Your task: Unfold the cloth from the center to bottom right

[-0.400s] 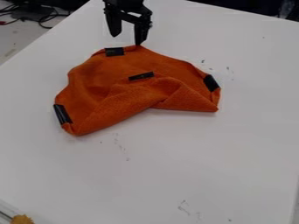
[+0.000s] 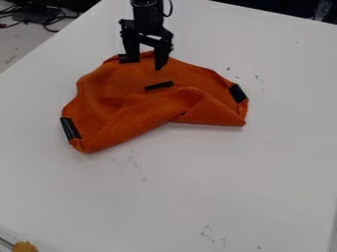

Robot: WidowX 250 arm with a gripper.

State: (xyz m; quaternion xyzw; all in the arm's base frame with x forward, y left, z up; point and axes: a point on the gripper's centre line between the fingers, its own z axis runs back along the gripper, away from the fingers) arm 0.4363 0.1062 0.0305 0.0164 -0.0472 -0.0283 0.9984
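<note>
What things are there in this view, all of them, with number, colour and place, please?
cloth: one, orange, partly folded, on the table's upper half
strips: four, black, on the cloth, one mid-cloth, three by its edges
table: one, white, beneath the cloth
marks: several, grey, scattered on the table
lump: one, yellow-brown, bottom left corner, unclear what
cables: several, black and red, top left
floor: one, grey, upper left
arm: one, black, top edge
tool: one, black, fingers apart, over the cloth's upper part

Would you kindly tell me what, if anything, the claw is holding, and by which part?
Nothing is held: the claw is open, its fingers apart over the orange cloth's far part.
</note>
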